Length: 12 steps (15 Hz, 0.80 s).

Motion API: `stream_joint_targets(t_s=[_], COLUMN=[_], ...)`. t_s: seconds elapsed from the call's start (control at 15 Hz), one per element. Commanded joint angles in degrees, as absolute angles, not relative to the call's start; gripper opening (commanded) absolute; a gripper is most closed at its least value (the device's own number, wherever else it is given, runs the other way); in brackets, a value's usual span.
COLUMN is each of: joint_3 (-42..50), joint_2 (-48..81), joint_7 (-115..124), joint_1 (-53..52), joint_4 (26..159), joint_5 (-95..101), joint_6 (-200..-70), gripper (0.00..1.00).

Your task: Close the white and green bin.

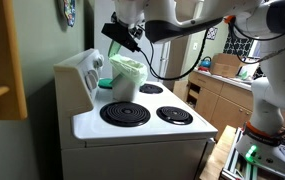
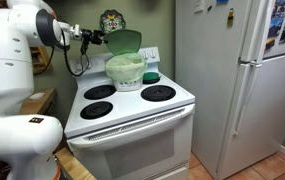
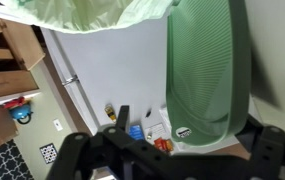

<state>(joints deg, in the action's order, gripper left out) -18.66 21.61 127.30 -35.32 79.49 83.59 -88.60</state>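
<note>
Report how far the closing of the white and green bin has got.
Done: the approach, since the pincer sits beside the upright green lid of the white and green bin on the stove. In hand: jaws open, with the lid between them in the wrist view; contact is unclear. Left: all of the closing, as the lid is not yet swung down onto the rim.

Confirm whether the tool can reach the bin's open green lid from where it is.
Probably yes. The tool hangs right beside the upright lid of the white and green bin, at lid height, with nothing visible between them.
</note>
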Motion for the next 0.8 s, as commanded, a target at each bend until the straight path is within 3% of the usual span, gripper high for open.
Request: stream_joint_targets(t_s=[0.0,0.73], joint_3=[-19.4,-19.8], joint_2=[21.5,20.2], joint_7=[127.3,129.9], joint_1=[-35.5,-33.9], joint_4=[76.3,73.8], joint_5=[76.0,57.8], joint_6=[-84.2,-79.9], gripper=[1.00,1.00])
